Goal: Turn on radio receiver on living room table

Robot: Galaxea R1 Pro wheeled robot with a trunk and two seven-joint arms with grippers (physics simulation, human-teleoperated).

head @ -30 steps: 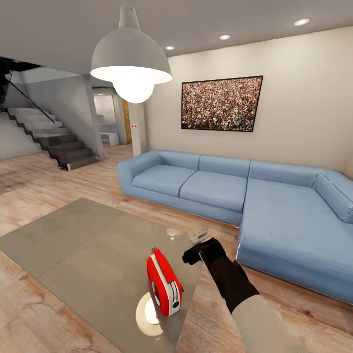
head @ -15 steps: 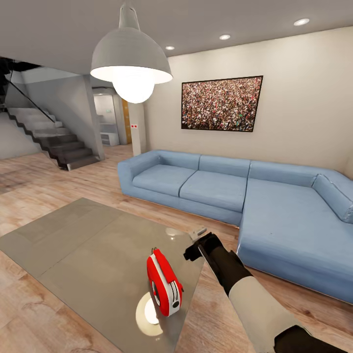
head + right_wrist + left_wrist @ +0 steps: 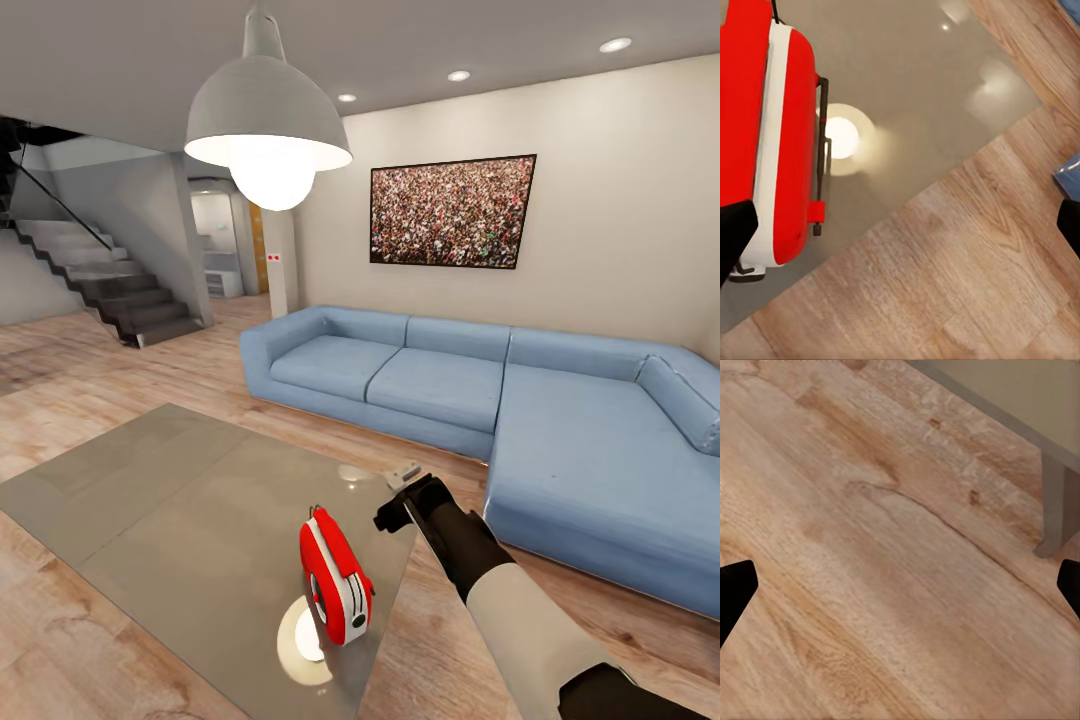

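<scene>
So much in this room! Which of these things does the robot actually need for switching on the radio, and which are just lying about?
Needed for the job:
radio receiver, standing upright
grey table under it
right gripper, open, beside the radio, not touching

Just lying about:
blue sofa
pendant lamp
crowd picture
staircase

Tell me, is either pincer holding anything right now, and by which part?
Nothing is held. The right pincer hovers open beside the red radio on the table, not touching it. The left pincer is open over bare wood floor.
</scene>
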